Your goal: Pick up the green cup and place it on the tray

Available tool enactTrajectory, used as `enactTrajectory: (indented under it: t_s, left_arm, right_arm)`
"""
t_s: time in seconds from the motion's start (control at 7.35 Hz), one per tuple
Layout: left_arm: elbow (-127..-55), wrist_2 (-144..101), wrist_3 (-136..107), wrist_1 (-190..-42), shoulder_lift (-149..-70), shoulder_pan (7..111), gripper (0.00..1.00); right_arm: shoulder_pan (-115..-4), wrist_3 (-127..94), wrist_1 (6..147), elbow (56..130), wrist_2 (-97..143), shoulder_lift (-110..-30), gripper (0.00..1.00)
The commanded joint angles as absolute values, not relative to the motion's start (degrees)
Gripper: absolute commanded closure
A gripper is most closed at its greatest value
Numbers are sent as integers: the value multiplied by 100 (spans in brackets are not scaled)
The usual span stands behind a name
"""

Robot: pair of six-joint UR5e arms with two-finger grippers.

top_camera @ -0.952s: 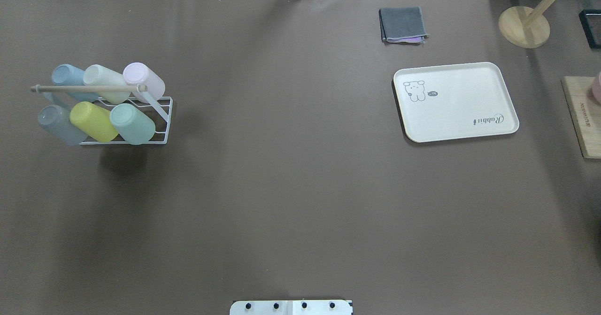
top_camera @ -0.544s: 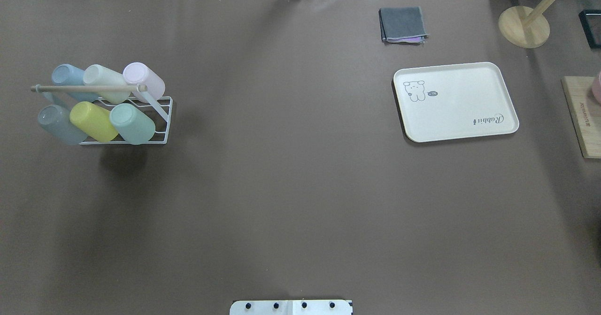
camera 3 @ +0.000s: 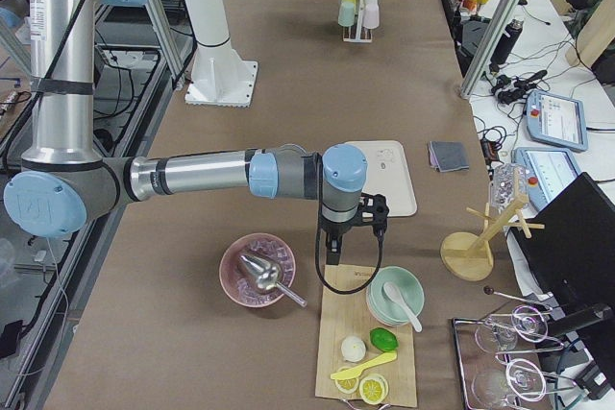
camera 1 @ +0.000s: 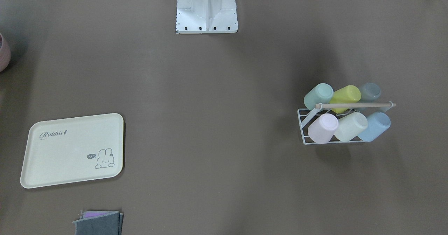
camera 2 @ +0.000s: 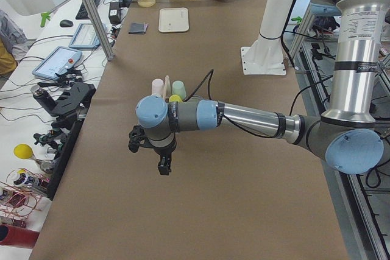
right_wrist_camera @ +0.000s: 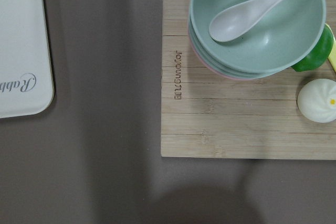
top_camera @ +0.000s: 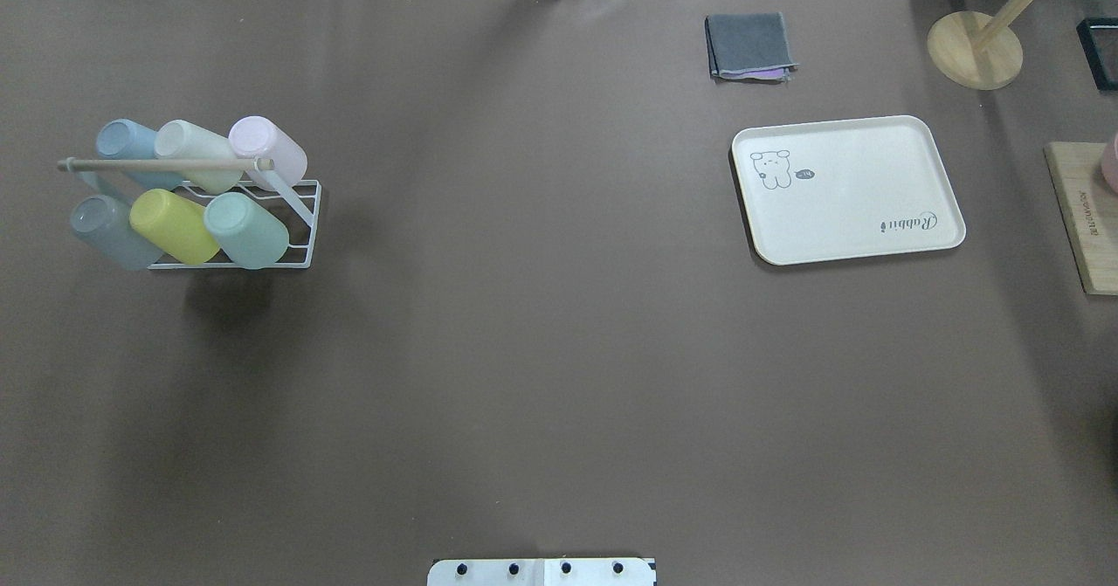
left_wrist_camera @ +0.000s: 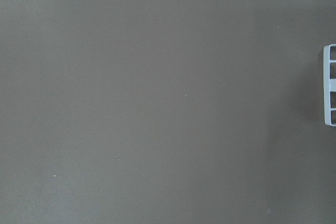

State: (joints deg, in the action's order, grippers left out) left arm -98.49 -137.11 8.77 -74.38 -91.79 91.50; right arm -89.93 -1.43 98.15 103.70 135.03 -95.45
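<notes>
The green cup point(top_camera: 246, 230) lies tilted on the near right peg of a white wire rack point(top_camera: 301, 219) at the table's left, next to a yellow-green cup point(top_camera: 173, 224). It also shows in the front-facing view point(camera 1: 318, 95). The cream tray point(top_camera: 847, 189) lies flat and bare at the right and also shows in the right wrist view point(right_wrist_camera: 21, 51). My left gripper point(camera 2: 163, 166) hangs above the table short of the rack; I cannot tell if it is open. My right gripper point(camera 3: 333, 253) hangs between the tray and a wooden board; I cannot tell its state.
The rack holds several other pastel cups. A folded grey cloth point(top_camera: 749, 45) lies at the back. A wooden board point(right_wrist_camera: 247, 108) with stacked bowls point(right_wrist_camera: 257, 24) and a spoon sits right of the tray. A wooden stand point(top_camera: 974, 49) is at the back right. A pink bowl point(camera 3: 258, 271) stands near the board.
</notes>
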Motion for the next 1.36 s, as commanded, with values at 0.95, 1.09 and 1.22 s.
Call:
enactTrajectory:
  t_s: [0.95, 1.09, 1.22]
  left_arm:
    - [-9765, -13719, 47, -7242, -9053, 8833, 1]
    - [-9930, -13746, 87, -7242, -9096, 8859, 1]
    - [-10323, -13755, 88, -7286, -9018, 8877, 1]
  right_arm:
    - [-8790, -149, 9791, 10442, 13264, -9650, 0]
    - [-8737, -158, 9765, 10459, 13280, -9642, 0]
    - [-8736, -176, 9747, 10459, 13324, -9615, 0]
